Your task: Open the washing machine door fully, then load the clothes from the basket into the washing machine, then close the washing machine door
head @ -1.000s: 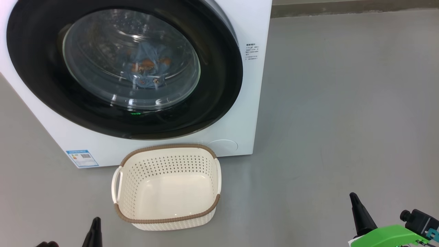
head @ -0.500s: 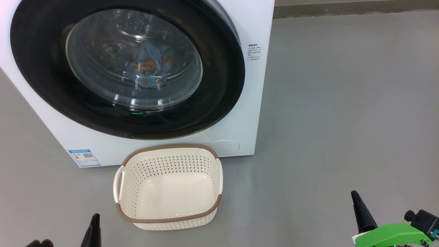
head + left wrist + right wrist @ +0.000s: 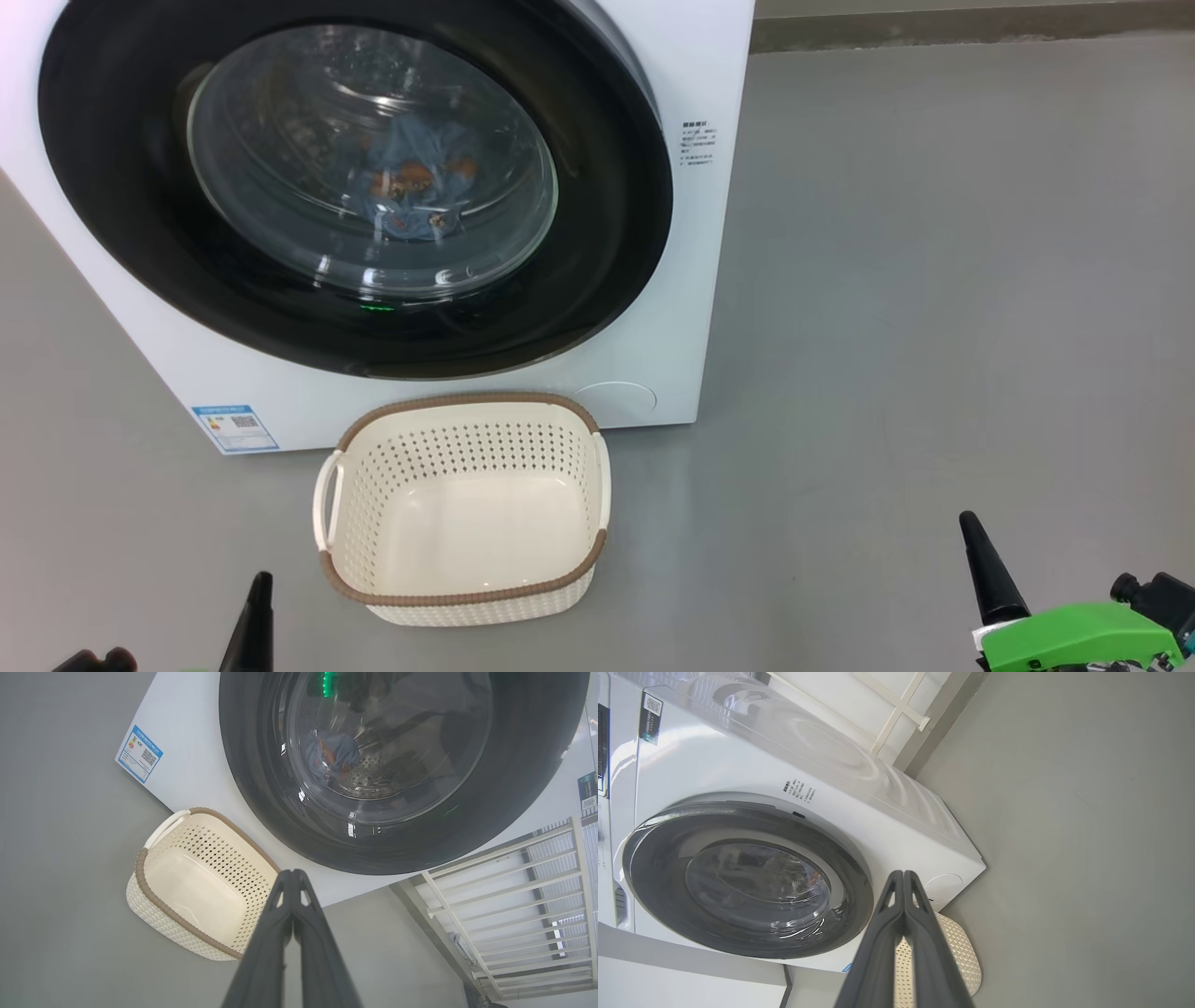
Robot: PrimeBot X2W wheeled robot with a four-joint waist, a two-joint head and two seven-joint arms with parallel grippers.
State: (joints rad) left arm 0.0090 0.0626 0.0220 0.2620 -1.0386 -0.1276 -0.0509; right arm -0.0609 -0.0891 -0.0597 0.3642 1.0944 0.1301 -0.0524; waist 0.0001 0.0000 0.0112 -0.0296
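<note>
The white washing machine (image 3: 714, 65) stands at the upper left with its door (image 3: 611, 233) shut flat against the front. Through the glass bowl I see the light blue clothes (image 3: 415, 182) with orange-brown figures lying in the drum. The cream basket (image 3: 467, 401) sits on the floor just before the machine, with nothing in it. My left gripper (image 3: 259, 611) is shut at the bottom left, short of the basket. My right gripper (image 3: 980, 560) is shut at the lower right, well apart from both. In the left wrist view the shut fingertips (image 3: 292, 875) point between basket (image 3: 154, 891) and door (image 3: 261, 812).
Bare grey floor (image 3: 934, 280) spreads to the right of the machine up to a wall base (image 3: 934, 28). A white slatted frame (image 3: 514, 896) stands beside the machine in the left wrist view. A green part (image 3: 1074, 639) sits on my right wrist.
The whole head picture has slid slightly to the right, so the camera moved. Door, basket and clothes keep their places, and both grippers stay shut.
</note>
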